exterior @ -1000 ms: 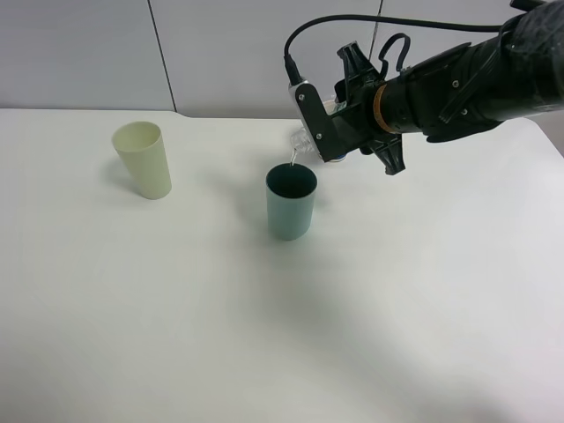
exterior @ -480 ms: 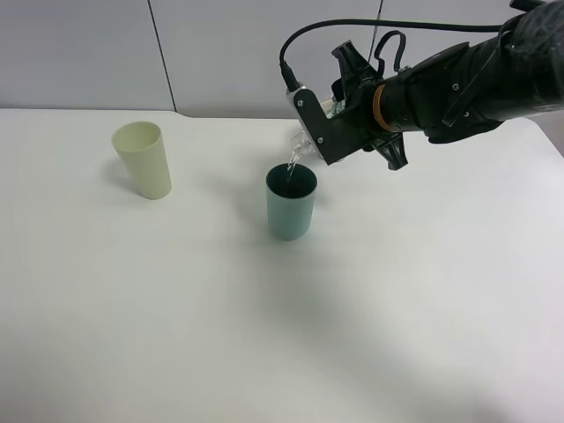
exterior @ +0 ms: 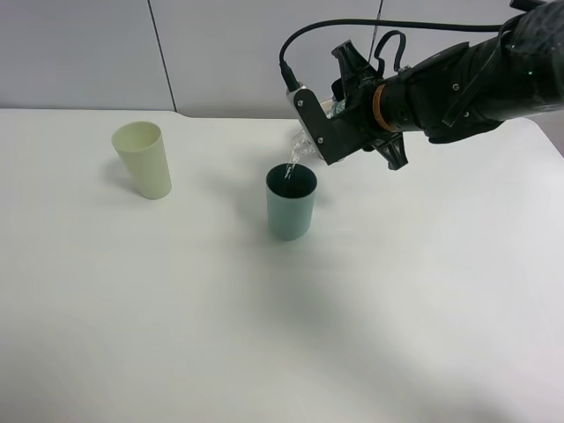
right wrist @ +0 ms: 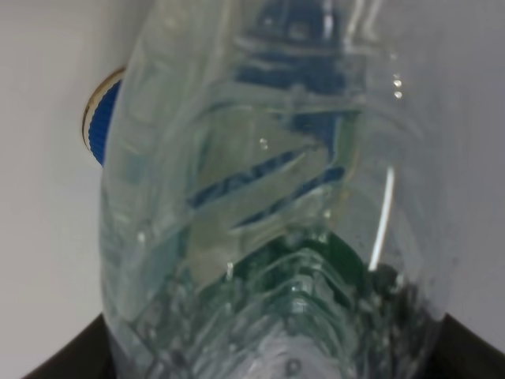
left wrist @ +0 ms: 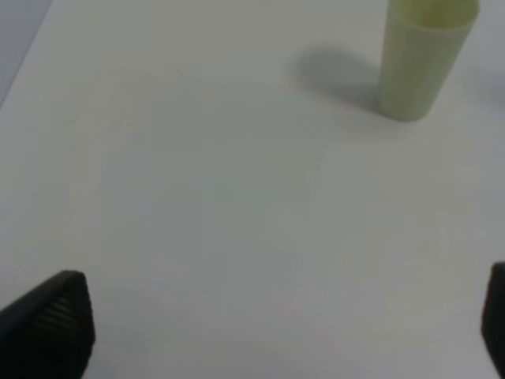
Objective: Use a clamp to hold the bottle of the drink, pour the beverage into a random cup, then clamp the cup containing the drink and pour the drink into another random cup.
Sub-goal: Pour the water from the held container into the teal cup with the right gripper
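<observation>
The right tool (exterior: 314, 141) clamps the bottle (right wrist: 276, 197), likely thin and crushable, mid-body over the light teal cup (exterior: 290, 211); the left tool (left wrist: 272, 332) gapes wide.

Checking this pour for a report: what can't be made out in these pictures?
How full the teal cup is: high view, its dark inside hides it.
Bottle: high view, the right end effector covers most of it.
Blue round thing: right wrist view, mostly behind the bottle.

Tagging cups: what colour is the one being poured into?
Teal cup, darker inside; shows best in the exterior high view.
</observation>
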### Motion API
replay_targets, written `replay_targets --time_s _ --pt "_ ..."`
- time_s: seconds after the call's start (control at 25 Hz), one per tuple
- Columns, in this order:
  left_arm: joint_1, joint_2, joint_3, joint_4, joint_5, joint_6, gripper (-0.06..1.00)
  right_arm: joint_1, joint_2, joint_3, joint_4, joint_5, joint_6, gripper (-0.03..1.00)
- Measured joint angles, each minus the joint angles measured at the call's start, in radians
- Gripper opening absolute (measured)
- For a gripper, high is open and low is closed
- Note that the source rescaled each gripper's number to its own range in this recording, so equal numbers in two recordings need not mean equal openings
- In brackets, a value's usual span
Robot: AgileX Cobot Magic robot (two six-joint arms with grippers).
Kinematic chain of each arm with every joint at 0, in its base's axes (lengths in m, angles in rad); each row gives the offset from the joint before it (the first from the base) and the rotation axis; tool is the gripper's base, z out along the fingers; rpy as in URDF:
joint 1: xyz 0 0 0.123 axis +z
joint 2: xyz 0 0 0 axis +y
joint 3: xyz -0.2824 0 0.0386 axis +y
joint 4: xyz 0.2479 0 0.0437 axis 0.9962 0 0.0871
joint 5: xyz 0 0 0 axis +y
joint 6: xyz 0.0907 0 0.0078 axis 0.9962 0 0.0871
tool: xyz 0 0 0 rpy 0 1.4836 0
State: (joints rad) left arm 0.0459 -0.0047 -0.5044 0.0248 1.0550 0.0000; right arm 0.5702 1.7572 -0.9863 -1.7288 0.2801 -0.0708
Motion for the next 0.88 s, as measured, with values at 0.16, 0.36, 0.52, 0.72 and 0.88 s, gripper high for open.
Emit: replay_targets --time_s 0.16,0.36,0.52,0.72,0.88 --pt "0.0 0.0 0.0 0.0 0.0 0.0 1.0 0.0 0.0 0.0 0.0 0.0 0.0 0.0" --pt "0.0 0.0 0.0 -0.001 0.0 0.0 1.0 0.0 0.0 0.0 0.0 0.0 0.0 0.0" --pt "0.0 0.0 0.0 -0.001 0.0 0.0 1.0 0.0 0.0 0.0 -0.001 0.0 0.0 0.0" --pt "0.0 0.0 0.0 -0.001 0.0 0.0 1.0 0.0 0.0 0.0 -0.001 0.001 -0.024 0.0" --pt "0.0 0.0 0.0 -0.001 0.0 0.0 1.0 0.011 0.0 0.0 -0.001 0.028 -0.078 0.0"
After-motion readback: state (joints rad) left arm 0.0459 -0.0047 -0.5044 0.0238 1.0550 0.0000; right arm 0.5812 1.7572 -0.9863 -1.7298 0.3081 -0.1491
